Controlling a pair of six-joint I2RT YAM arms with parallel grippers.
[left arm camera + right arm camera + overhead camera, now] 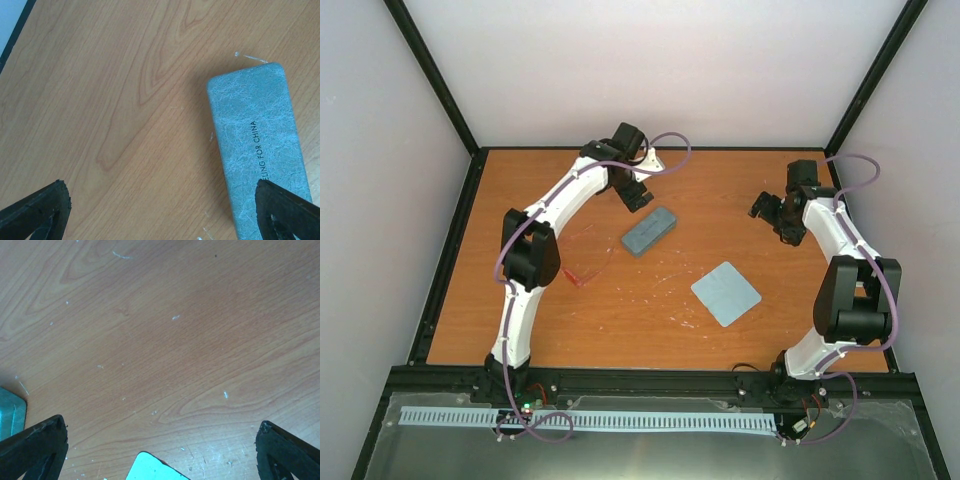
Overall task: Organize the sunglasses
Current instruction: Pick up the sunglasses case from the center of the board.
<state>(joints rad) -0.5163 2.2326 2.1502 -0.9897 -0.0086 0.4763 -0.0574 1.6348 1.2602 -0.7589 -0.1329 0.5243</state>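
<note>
Left of table centre: the sunglasses [586, 263] lie flat on the wood, clear pinkish lenses with a thin red frame.
Sunglasses to left gripper: the left gripper [636, 192] hangs farther back and to the right, well apart from them.
Sunglasses to left arm: they lie just right of the black elbow joint [531, 254].
Sunglasses to right gripper: the right gripper [769, 211] is well apart, across the table at far right.
Neighbours: the grey-blue case [649, 230] lies just right and far of the sunglasses; the pale blue cloth [725, 293] lies nearer, right of centre.
Left gripper state: fingers spread wide, holding nothing.
Right gripper state: fingers spread wide, holding nothing.
Top view only: the sunglasses show in this view alone.
Left wrist view: the left gripper [161, 192] hangs above the case [257, 150]; its lettering ending "FOR CHINA" is legible, and one fingertip overlaps the case's end.
Right wrist view: the right gripper [161, 426] hangs over bare scuffed wood; a pale corner [150, 467] and a blue-green corner [10, 415] enter at the picture's edges, identity unclear.
Edges: a black frame rail [448, 262] borders the table [720, 190].
Open room: bare wood between the case and the right gripper, and nearward of the sunglasses.
</note>
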